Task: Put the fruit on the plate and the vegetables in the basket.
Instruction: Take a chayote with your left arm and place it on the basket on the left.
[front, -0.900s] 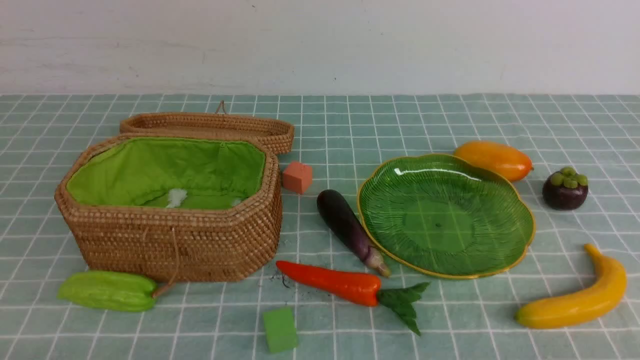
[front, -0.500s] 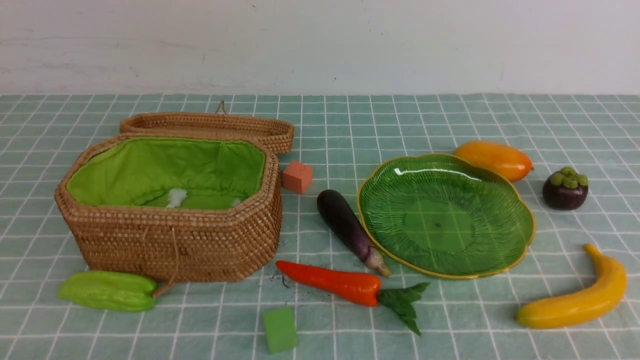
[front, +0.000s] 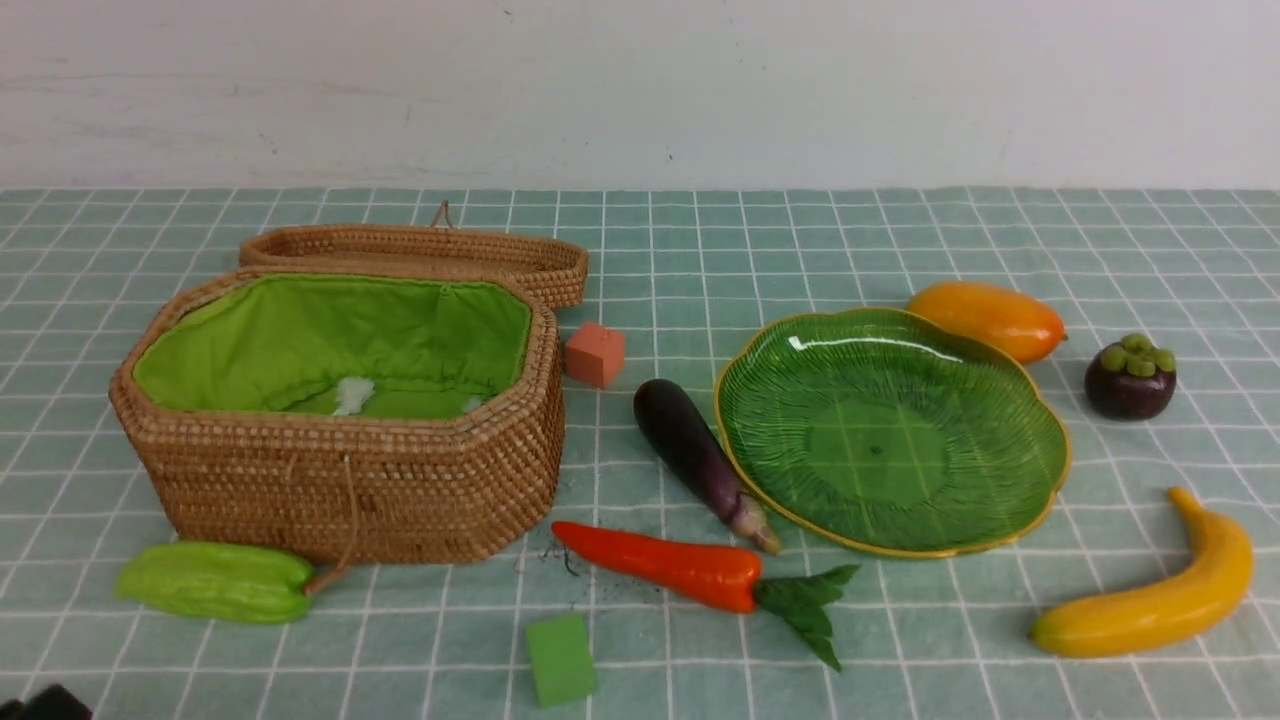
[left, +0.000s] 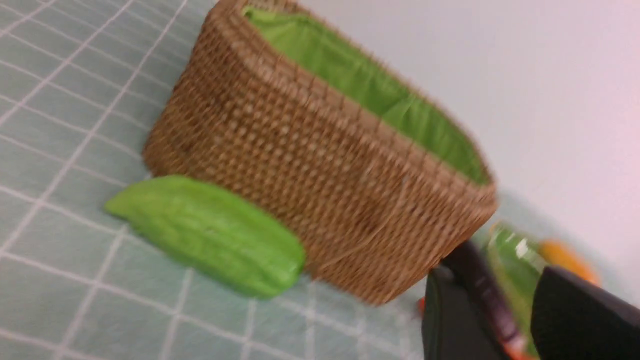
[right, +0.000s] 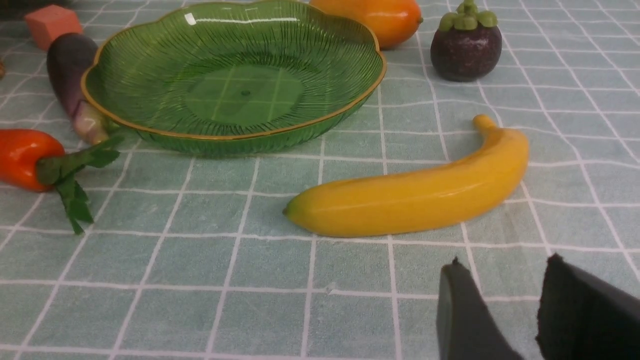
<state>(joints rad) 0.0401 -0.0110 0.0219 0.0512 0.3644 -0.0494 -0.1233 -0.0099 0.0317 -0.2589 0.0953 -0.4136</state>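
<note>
On the pale green checked tablecloth (front: 700, 250) we see the large octagonal tan wicker basket (front: 350, 480) standing open on the left. Its bright green fabric lining (front: 330, 340) shows, and its attached wicker lid (front: 420, 250) lies behind it. The ridged light-green toy gourd (front: 215, 580) lies along the foot of the basket's near wall, by its left corner. A small orange-pink cube (front: 595, 354) sits just beside the basket's right wall. A small green cube (front: 560, 658) lies nearer us, close to the carrot's tip.

Between basket and dish, the long dark-purple toy eggplant (front: 690, 450) lies slanted, its pale stem end right by the left rim of the wide glossy green glass plate with a scalloped gold edge (front: 890, 430). The orange-red toy carrot (front: 670, 565) lies in front of the eggplant, its green leaves near the plate's near rim.

All three fruits lie on the cloth outside the plate. The oval orange-yellow toy mango (front: 988, 318) is just behind its far right rim, and the round dark-purple toy mangosteen with a green cap (front: 1130, 378) is further right. The long curved yellow toy banana (front: 1160, 600) lies near right, apart from the plate.

The left gripper (left: 495, 272) hovers facing the gourd and the basket wall. Its dark fingers (left: 450, 320) stand partly apart, holding and touching nothing. The right gripper (right: 505, 260) hovers on the near side of the banana, its fingers (right: 460, 320) likewise partly spread, gripping nothing and clear of the fruit.
</note>
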